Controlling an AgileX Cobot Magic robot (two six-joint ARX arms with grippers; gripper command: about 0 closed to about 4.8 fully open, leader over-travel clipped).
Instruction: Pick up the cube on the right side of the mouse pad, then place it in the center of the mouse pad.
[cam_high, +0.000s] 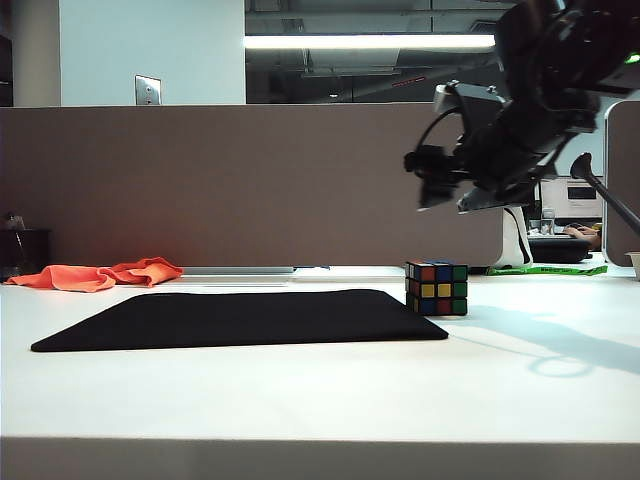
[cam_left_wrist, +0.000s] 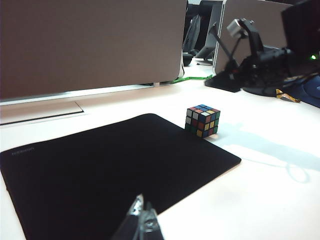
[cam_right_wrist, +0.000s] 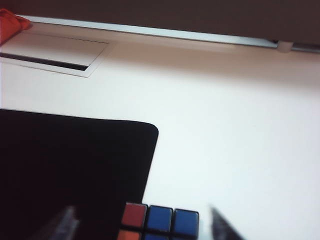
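Your right gripper (cam_right_wrist: 140, 225) hangs open above the cube (cam_high: 437, 288).
Cube's beside the mouse pad (cam_high: 240, 318); left gripper (cam_left_wrist: 142, 220) looks closed.

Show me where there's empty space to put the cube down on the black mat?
Nearly the whole mouse pad is bare, from its middle out to the edge nearest the orange cloth. Only its right far corner is crowded: the cube sits there on the white table, with the right gripper open above it. The left gripper waits at the pad's near edge.
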